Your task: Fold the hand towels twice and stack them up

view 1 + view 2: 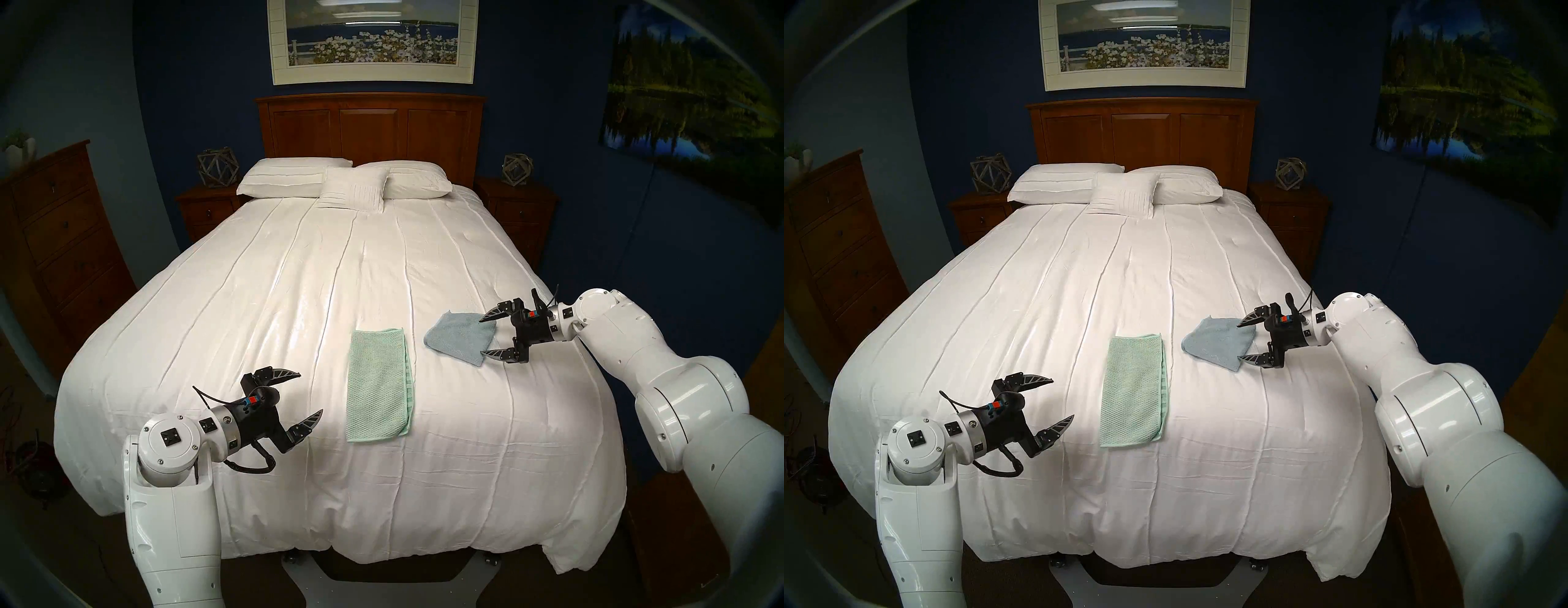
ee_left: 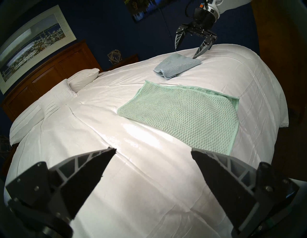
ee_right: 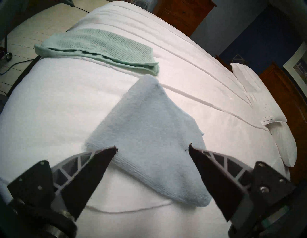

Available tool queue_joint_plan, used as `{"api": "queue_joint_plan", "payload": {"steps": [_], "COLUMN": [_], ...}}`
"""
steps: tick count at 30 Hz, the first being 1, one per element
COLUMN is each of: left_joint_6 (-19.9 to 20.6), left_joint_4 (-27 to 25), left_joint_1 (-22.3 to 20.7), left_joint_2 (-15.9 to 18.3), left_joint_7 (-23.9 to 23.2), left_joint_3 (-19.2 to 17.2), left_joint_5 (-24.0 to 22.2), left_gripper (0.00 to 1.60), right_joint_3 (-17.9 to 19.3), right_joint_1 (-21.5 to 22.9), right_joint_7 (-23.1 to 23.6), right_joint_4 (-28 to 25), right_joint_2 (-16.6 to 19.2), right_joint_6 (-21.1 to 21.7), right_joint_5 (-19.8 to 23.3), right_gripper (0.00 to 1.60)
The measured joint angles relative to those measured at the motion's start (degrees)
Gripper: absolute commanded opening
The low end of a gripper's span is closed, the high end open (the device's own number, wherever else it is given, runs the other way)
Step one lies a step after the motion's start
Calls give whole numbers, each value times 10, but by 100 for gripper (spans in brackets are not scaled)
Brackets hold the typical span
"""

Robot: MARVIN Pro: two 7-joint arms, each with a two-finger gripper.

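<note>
A mint green waffle-weave towel [image 1: 377, 384] lies folded once into a long strip on the white bedspread [image 1: 297, 297], near the foot of the bed; it also shows in the left wrist view [image 2: 182, 114] and the right wrist view [image 3: 99, 44]. A light blue plush towel [image 1: 460, 337] lies folded into a small square to its right [image 3: 149, 133]. My right gripper [image 1: 481, 337] is open and empty, its fingers straddling the blue towel's right edge just above it. My left gripper [image 1: 311, 392] is open and empty, hovering left of the green towel.
Three white pillows [image 1: 339, 182] lie at the wooden headboard [image 1: 369, 127]. Nightstands [image 1: 208, 212] flank the bed and a wooden dresser [image 1: 55, 254] stands at the far left. The bedspread drops off at the foot edge and the right side.
</note>
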Motion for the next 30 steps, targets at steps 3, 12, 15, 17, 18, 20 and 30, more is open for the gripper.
{"api": "queue_joint_plan", "payload": {"steps": [3, 12, 15, 17, 18, 20, 30], "left_joint_6": [0, -1, -2, -3, -4, -7, -25], "left_joint_4": [3, 7, 7, 5, 3, -2, -23], "left_joint_1": [-2, -5, -4, -2, 1, 7, 28], "left_joint_2": [0, 0, 0, 1, 2, 4, 3], "left_joint_7": [3, 9, 9, 9, 8, 7, 5], "left_joint_3": [0, 1, 1, -1, -2, -6, 6], "left_joint_5": [3, 7, 9, 9, 9, 10, 13], "left_gripper": [160, 160, 160, 160, 160, 160, 160], "right_joint_3": [5, 9, 10, 10, 10, 10, 10], "right_joint_1": [-18, -53, -65, -72, -77, -86, -124], "right_joint_7": [-16, -51, -64, -71, -76, -85, -119], "right_joint_4": [-14, -46, -59, -67, -73, -84, -136], "right_joint_2": [-9, -21, -21, -20, -20, -18, -2], "right_joint_6": [-20, -55, -67, -74, -79, -87, -120], "right_joint_5": [14, 38, 45, 49, 52, 57, 74], "right_gripper": [160, 160, 160, 160, 160, 160, 160]}}
